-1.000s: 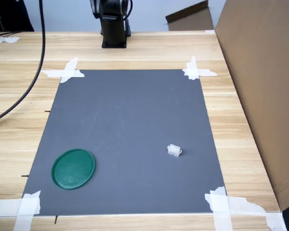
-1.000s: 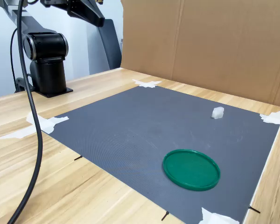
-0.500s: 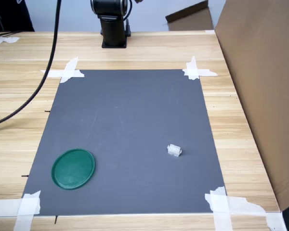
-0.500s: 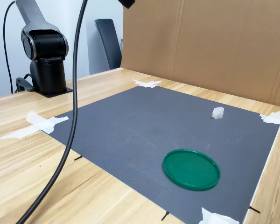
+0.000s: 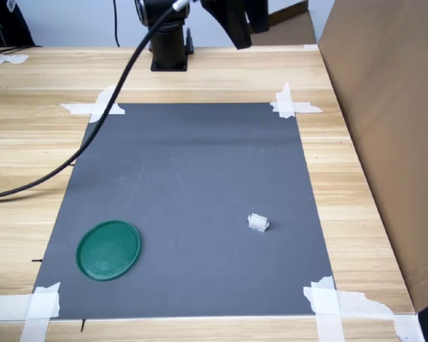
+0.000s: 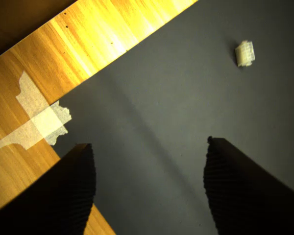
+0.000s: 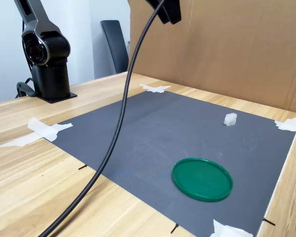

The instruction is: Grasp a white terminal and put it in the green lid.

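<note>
The wooden table (image 5: 200, 75) carries everything here, and a tall cardboard wall (image 5: 392, 128) stands along its edge on the first exterior view's right. Taped flat on the table is the grey mat (image 5: 185, 185), which I take as my landmark; white tape strips (image 5: 292, 105) hold down its corners. My arm's black base (image 5: 169, 43) stands on the bare wood beyond the mat's far edge in the first exterior view, and a black cable (image 5: 93, 135) hangs from me and crosses the mat's far corner on the first exterior view's left.

The green lid (image 5: 108, 249) lies flat on the mat, close to its near corner on the first exterior view's left, with nothing in it. In the second exterior view the same lid (image 7: 202, 178) sits near the mat's front edge.

My gripper (image 6: 149, 188) is up in the air over the mat's far part, close to a taped corner, clear of the surface. In the wrist view my two dark fingers (image 6: 71, 191) stand wide apart with only bare mat between them, so I am released and holding nothing.

The white terminal (image 5: 258, 223) rests on the mat toward its near corner on the first exterior view's right, well apart from the lid and from my fingers. In the wrist view it (image 6: 245, 53) lies ahead of my fingers, untouched.
</note>
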Available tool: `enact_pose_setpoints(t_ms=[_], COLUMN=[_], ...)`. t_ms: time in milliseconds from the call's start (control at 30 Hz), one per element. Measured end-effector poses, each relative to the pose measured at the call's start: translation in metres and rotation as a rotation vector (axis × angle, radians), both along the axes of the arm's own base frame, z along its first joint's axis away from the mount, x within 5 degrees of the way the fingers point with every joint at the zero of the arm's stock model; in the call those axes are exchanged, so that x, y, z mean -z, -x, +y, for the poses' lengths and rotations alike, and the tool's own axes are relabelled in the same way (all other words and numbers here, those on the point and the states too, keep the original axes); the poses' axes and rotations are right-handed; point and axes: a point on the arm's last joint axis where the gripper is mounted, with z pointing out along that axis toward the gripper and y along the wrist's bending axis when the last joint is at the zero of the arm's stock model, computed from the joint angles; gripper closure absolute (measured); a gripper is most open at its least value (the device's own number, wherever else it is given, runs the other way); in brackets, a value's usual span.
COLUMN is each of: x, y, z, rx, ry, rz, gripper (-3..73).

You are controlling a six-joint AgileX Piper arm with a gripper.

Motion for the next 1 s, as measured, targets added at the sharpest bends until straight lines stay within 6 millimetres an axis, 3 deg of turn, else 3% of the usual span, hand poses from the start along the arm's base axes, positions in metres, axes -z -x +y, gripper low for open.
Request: enact_pose_setpoints(t_ms=[67,133,233,367,467,500,667,800,1000], x=[0.002,-0.006,-0.013,-0.01,-0.002,0.004,0.024,0.067,0.078], y=[-0.007,-0.028,-0.052,-0.072,-0.101,-0.114,-0.133,-0.164,-0.178], z=[0.006,0.017,0.029,0.036,0.044,0.047,0.052,0.049,0.043], rx=[-0.012,-0.04,-0.062,-0.068,-0.044,-0.042,-0.067,-0.072,-0.119], ry=[0.009,0.022,0.041,0.08,0.145,0.18,0.258,0.344,0.302], rz=[0.013,-0.002,0.001,0.022,0.039,0.048,0.075,0.117,0.126], gripper=[15.1,10.2,9.8,9.8,10.0,10.0,10.2,12.7,13.0])
